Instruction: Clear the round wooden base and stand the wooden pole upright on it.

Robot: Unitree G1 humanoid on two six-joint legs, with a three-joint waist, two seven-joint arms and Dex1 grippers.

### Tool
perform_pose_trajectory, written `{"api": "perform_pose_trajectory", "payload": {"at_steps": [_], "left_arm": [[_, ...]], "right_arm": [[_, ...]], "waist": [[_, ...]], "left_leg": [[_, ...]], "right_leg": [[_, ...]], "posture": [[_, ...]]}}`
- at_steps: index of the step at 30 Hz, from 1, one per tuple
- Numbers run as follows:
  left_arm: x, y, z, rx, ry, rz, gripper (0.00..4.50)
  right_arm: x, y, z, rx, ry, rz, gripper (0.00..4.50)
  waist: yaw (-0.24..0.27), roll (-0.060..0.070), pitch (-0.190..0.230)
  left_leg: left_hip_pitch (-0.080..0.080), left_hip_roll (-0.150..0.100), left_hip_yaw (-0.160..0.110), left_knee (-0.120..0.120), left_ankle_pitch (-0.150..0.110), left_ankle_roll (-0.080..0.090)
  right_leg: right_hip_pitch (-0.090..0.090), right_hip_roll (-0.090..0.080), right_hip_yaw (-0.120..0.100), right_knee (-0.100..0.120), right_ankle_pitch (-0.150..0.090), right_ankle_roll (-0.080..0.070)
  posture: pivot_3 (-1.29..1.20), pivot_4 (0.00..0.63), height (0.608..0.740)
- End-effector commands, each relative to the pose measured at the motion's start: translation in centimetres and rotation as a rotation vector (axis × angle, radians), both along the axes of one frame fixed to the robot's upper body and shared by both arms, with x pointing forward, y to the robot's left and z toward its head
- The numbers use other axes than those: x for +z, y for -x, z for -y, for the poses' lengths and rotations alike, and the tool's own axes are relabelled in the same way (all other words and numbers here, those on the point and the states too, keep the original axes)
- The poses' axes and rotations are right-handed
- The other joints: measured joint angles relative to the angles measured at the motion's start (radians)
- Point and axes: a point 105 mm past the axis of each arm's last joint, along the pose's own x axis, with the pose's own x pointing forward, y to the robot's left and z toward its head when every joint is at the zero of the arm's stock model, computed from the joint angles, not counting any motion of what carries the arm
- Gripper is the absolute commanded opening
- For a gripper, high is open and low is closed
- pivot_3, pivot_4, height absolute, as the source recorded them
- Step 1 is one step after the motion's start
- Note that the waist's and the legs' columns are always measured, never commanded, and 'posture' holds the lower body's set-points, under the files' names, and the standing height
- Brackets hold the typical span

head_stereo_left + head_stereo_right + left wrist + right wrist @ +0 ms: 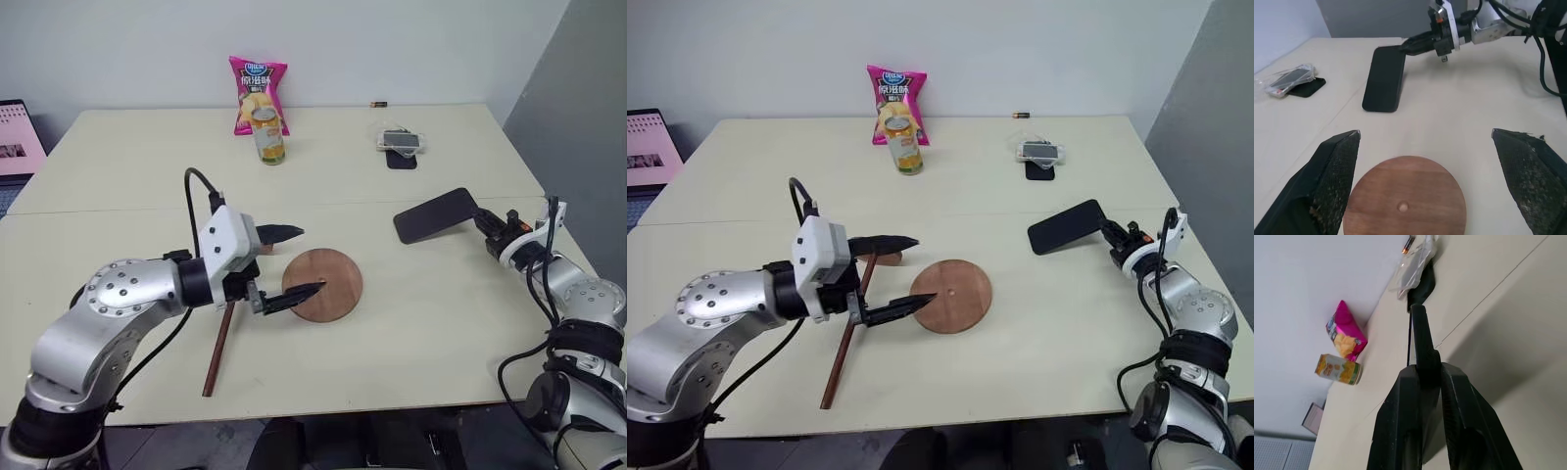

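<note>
We have our left gripper (291,264) spread wide and empty, hovering over the near-left edge of the round wooden base (323,284), which lies flat and bare on the cream table (431,323); one fingertip reaches over the disc's rim, the other sits behind it, and the left wrist view frames the disc and its small centre hole between the two fingers. The wooden pole (219,342) lies flat on the table just left of the base, running under our left wrist toward the near edge. Out at the right, our right gripper (480,220) is clamped tight on the end of a black phone (434,214), holding it tilted above the table, well apart from the base.
</note>
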Motion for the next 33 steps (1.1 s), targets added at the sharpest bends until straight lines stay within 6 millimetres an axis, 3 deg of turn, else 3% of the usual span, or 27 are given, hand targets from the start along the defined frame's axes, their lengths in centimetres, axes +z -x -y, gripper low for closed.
{"api": "perform_pose_trajectory", "payload": {"at_steps": [1,10,12,20,23,26,29,33], "left_arm": [[0.4,-0.2,0.6,0.002,0.013,0.024,4.50],[0.5,-0.4,1.7,-0.014,0.038,0.036,4.50],[0.4,-0.4,1.7,-0.014,0.039,0.036,4.50],[0.1,-0.6,1.1,0.017,0.045,0.038,4.50],[0.2,-1.1,0.2,0.076,0.044,0.055,4.50],[0.8,-1.6,-1.3,0.162,0.058,0.071,4.50],[1.5,-2.0,-4.4,0.318,0.052,0.081,4.50],[0.5,-1.5,-8.5,0.515,-0.068,0.004,4.50]], "right_arm": [[0.4,-0.1,2.1,-0.079,0.109,0.003,0.22],[0.0,-0.2,4.4,-0.181,0.148,-0.009,0.22],[0.1,-0.2,4.6,-0.190,0.150,-0.005,0.92],[0.3,-0.1,6.5,-0.292,0.208,0.003,2.62],[0.7,-0.1,6.3,-0.269,0.296,0.024,3.31],[1.7,-0.1,4.3,-0.147,0.448,0.089,3.86],[3.4,0.9,-0.6,0.124,0.677,0.233,4.49],[4.2,3.3,-5.5,0.437,0.975,0.431,4.49]], "waist": [[0.001,0.000,0.000],[0.024,0.000,0.000],[0.028,0.000,0.000],[0.021,0.000,0.000],[0.018,0.000,0.000],[0.018,0.000,0.000],[0.017,0.000,0.000],[0.010,0.000,0.000]], "left_leg": [[0.000,0.000,0.000,0.000,0.000,0.000],[0.000,-0.001,0.001,0.001,0.000,0.000],[0.000,-0.001,0.002,0.001,0.000,0.000],[-0.001,0.000,0.003,0.001,0.000,0.000],[-0.001,0.000,0.004,0.001,0.000,0.000],[-0.002,0.000,0.004,0.001,0.000,0.000],[-0.003,0.000,0.004,0.001,0.000,0.000],[-0.005,0.000,0.003,0.001,0.000,0.000]], "right_leg": [[0.000,0.000,0.000,0.000,0.000,0.000],[0.000,-0.001,0.001,-0.001,0.001,0.002],[0.000,-0.001,0.002,-0.001,0.001,0.002],[-0.001,-0.001,0.003,-0.001,0.001,0.002],[-0.003,-0.001,0.004,0.000,0.001,0.002],[-0.004,-0.001,0.004,0.000,0.001,0.002],[-0.005,-0.001,0.004,0.000,0.001,0.002],[-0.008,-0.001,0.005,0.001,0.001,0.002]], "posture": [[0.00,0.150,0.740],[0.00,0.150,0.740],[0.00,0.150,0.740],[0.00,0.150,0.740],[0.00,0.150,0.740],[0.00,0.150,0.740],[0.00,0.150,0.740],[0.00,0.150,0.740]]}}
